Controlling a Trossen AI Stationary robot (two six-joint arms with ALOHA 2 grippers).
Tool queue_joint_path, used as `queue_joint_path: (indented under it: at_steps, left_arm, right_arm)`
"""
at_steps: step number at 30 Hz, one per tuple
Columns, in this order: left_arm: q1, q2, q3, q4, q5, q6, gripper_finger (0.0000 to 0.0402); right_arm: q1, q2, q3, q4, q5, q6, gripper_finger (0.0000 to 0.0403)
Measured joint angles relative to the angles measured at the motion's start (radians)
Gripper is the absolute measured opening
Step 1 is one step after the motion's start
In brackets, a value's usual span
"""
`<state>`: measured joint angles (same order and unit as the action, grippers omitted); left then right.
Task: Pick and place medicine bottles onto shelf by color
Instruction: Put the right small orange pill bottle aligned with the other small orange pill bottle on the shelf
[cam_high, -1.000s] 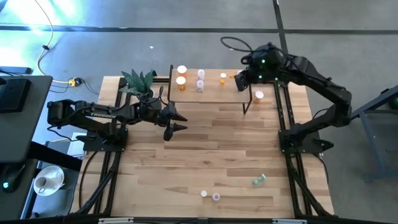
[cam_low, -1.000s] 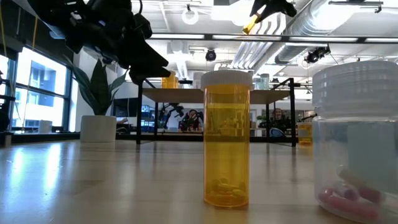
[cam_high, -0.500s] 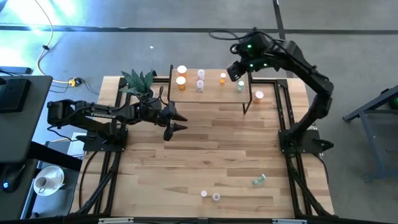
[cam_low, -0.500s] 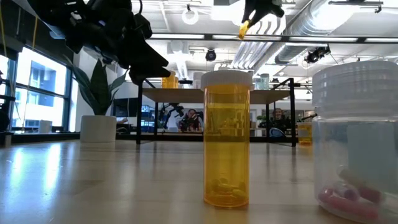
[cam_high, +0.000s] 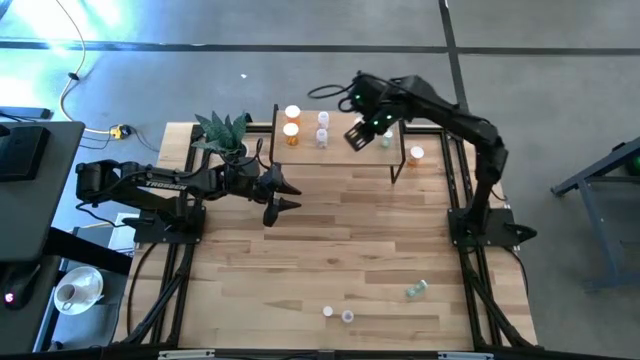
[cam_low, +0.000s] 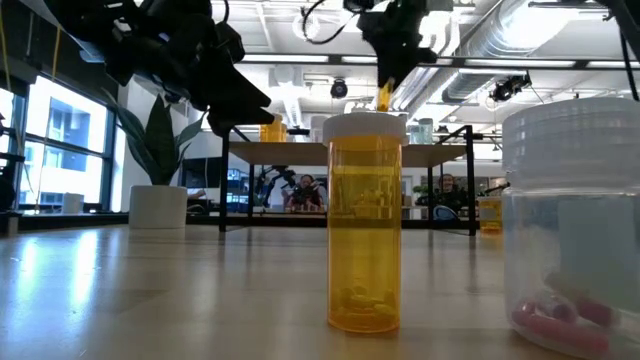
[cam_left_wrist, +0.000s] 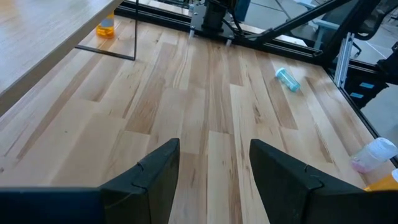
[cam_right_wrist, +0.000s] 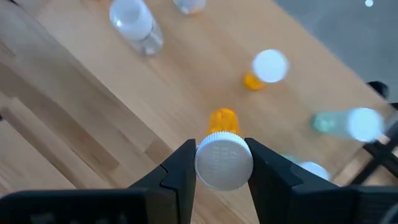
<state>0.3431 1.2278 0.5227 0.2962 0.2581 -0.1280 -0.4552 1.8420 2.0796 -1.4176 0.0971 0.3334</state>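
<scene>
My right gripper is over the small wooden shelf at the table's far side, shut on an orange bottle with a white cap. Orange bottles, clear bottles and a pale green bottle stand on the shelf. In the right wrist view a small orange bottle and the green bottle stand below the held one. My left gripper is open and empty, level above the table left of centre. My right gripper pinches the bottle's white cap between its two fingers, one on each side. The fingers come from above, pointing down. The orange body hangs below them, about upright, clear of the shelf.
A potted plant stands left of the shelf. One orange bottle stands on the table by the shelf's right end. Near the front edge are two small bottles and a green one lying down.
My right gripper has carried the orange bottle from the shelf's right end toward the table's left edge, over the shelf's middle, and has gone down a little. The bottle has turned from slanted to hanging about upright. The green bottle on the shelf is uncovered.
</scene>
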Motion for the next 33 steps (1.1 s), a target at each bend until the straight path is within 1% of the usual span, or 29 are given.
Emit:
queue_joint_path:
  at_steps: [10,20,27,33]
  left_arm:
    - [0.000,0.000,0.000,-0.001,0.000,0.000,0.0186]
    - [0.000,0.003,0.000,-0.008,0.000,0.007,0.0186]
    - [0.000,0.004,0.000,-0.008,0.000,0.007,0.0186]
    - [0.000,0.004,0.000,-0.009,0.000,0.008,0.0186]
  right_arm:
    - [-0.001,0.108,-0.001,-0.015,0.001,-0.028,0.0112]
    - [-0.005,0.143,0.000,-0.015,0.001,-0.052,0.0112]
    - [-0.030,0.150,-0.001,-0.016,-0.003,-0.055,0.0112]
    - [-0.050,0.153,-0.001,-0.015,-0.054,-0.055,0.0112]
